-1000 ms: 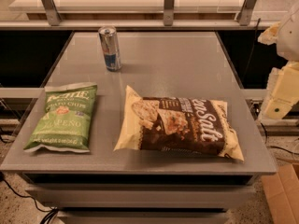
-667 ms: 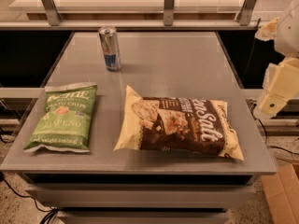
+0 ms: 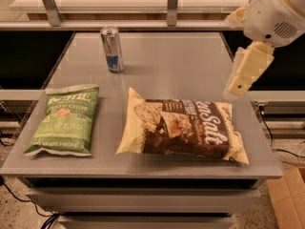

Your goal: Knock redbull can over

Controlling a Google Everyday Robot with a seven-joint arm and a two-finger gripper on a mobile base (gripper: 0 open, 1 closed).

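The redbull can (image 3: 111, 49) stands upright on the far left part of the gray table (image 3: 181, 66), silver top up, its blue and silver side facing the camera. Nearer the front edge on the left, well apart from the can, a green Kettle jalapeño chip bag (image 3: 64, 119) lies flat. Beside it to the right lies a larger brown and cream sea salt chip bag (image 3: 183, 128), also flat.

The gripper (image 3: 237, 86) hangs in the air over the table's right edge, just above the far right corner of the sea salt bag and far from the can; it is spread wide open. The arm's white housing (image 3: 274, 13) sits above it.

Behind the table runs a pale counter on metal posts (image 3: 172, 4). A cardboard box (image 3: 288, 199) rests on the speckled floor at the lower right.
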